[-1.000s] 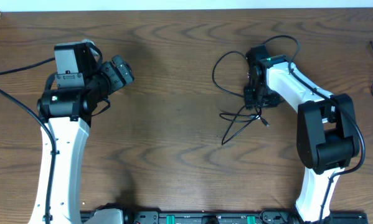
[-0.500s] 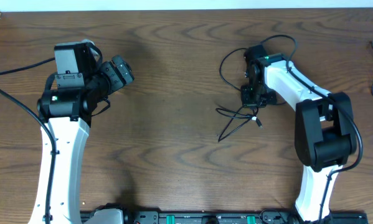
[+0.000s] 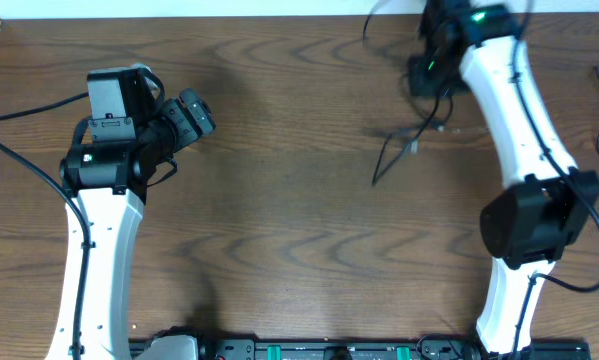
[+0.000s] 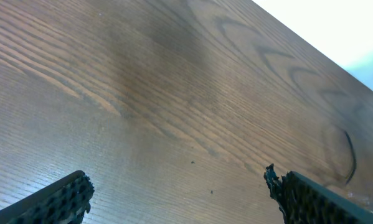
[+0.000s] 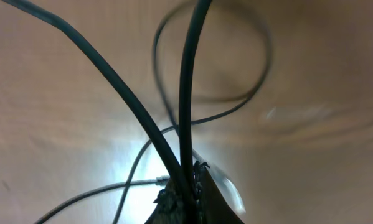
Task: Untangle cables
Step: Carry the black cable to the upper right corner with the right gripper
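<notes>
Since a second ago my right arm has swung from the middle of the counter (image 3: pixel 299 230) out to its far edge. My right fingers (image 3: pixel 426 72), part open over the bundle then, are now pinched tight on the cables (image 3: pixel 381 160). From overhead, the black strands trail back from those fingers toward me. Their loose ends are streaked with motion and seem lifted or barely dragging. The wide loop that lay beyond the fingers has gone up with them. My left fingers (image 3: pixel 197 112) have not shifted: they hang spread wide, well apart from the cables, holding nothing.

At my left wrist, the two ribbed pads sit far apart at the bottom corners, with only bare wood grain between them, and a bit of black cable and the white area past the counter's edge beyond.

At my right wrist, the fingers (image 5: pixel 180 196) are closed on two black strands (image 5: pixel 186 93) that rise straight out of the grip. Thinner loops curl beyond them over the blurred counter.

I judge the lift lets the hanging weight draw the loops open. Whether the knot has loosened I cannot tell. My idle left fingers will likely have to take a second strand.
</notes>
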You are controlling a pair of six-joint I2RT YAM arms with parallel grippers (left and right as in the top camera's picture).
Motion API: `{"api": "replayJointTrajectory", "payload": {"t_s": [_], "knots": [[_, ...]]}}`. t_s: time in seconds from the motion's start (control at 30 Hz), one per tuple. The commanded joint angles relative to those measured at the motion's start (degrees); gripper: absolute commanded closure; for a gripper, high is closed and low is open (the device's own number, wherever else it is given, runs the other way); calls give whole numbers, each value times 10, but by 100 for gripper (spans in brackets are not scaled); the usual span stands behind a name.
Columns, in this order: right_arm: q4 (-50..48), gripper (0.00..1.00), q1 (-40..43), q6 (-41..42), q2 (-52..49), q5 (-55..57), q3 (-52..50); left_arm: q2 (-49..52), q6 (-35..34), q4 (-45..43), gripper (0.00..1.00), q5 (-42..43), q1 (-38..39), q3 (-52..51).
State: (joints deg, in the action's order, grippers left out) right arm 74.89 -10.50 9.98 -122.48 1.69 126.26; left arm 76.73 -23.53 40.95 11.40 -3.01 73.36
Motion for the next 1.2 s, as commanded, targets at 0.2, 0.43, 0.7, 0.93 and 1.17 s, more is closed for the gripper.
{"api": "replayJointTrajectory", "payload": {"t_s": [0.2,0.43,0.7,0.93,1.17], "knots": [[-76,99,79,-2,17,89,134,4,9,-5,4,-8,-2,7],[-144,99,140,-20,17,111,157,4,9,-17,4,-8,-2,7],[-140,99,196,-89,-5,138,153,4,7,-29,4,-8,-2,7],[-116,99,216,-122,-86,137,150,4,7,-29,4,-8,-1,7],[-123,97,216,-122,-174,128,150,4,7,-29,4,-8,-1,7]]}}
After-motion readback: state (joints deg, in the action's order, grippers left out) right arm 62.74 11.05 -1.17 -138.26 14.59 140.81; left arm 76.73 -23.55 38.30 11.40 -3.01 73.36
